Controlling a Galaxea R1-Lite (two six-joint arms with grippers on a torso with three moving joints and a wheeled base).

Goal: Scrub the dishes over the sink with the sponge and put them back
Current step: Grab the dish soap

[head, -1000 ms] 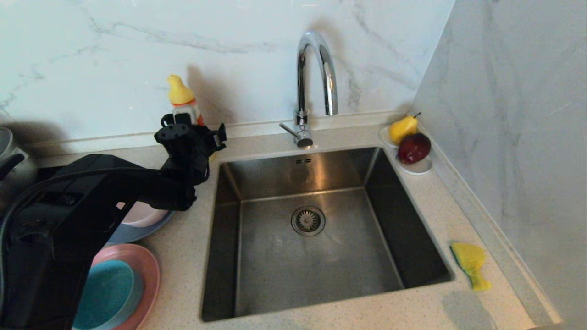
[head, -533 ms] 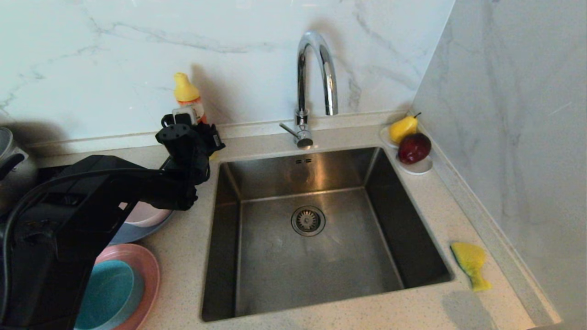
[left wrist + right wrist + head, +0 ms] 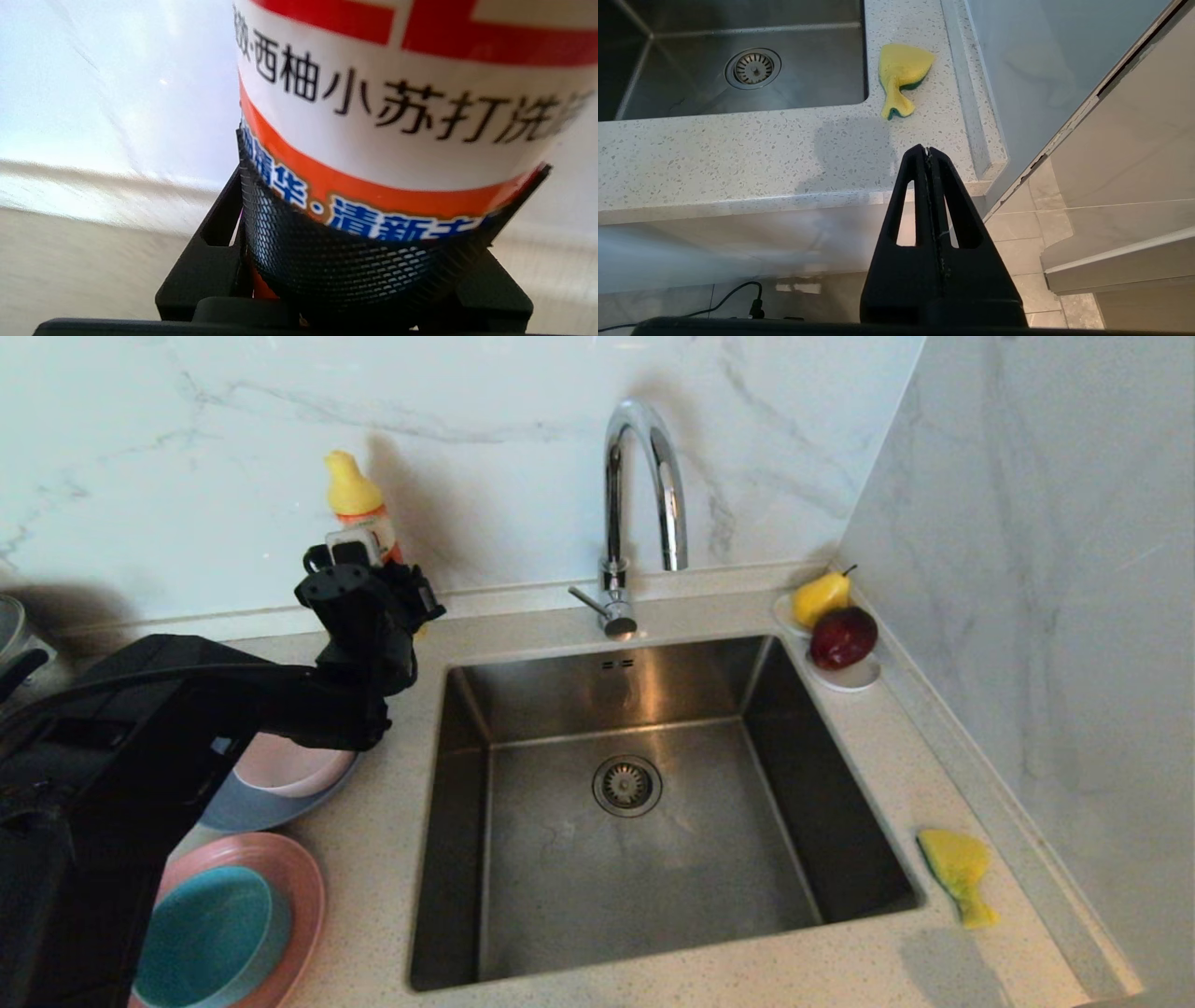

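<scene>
Jaws of our left gripper (image 3: 373,261) are clamped on the soap bottle (image 3: 359,523) behind the dishes (image 3: 271,775), left of the sink (image 3: 635,859). Our right gripper (image 3: 928,150) hangs at the worktop's front edge, jaws together; the sponge (image 3: 957,873) lies right of the sink.

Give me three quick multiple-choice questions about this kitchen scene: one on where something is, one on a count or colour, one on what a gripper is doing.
1. Where does the sponge lie?
A. in the sink
B. on the counter right of the sink
C. on a plate

2. How many fruits sit on the small white dish?
A. one
B. two
C. three

3. What is the left gripper doing?
A. gripping the dish soap bottle
B. holding the sponge
C. hanging open

Answers: 1 B, it rests on speckled stone by the basin's rim. 2 B, a pear and a red apple. 3 A, its pads clasp the labelled bottle.
</scene>
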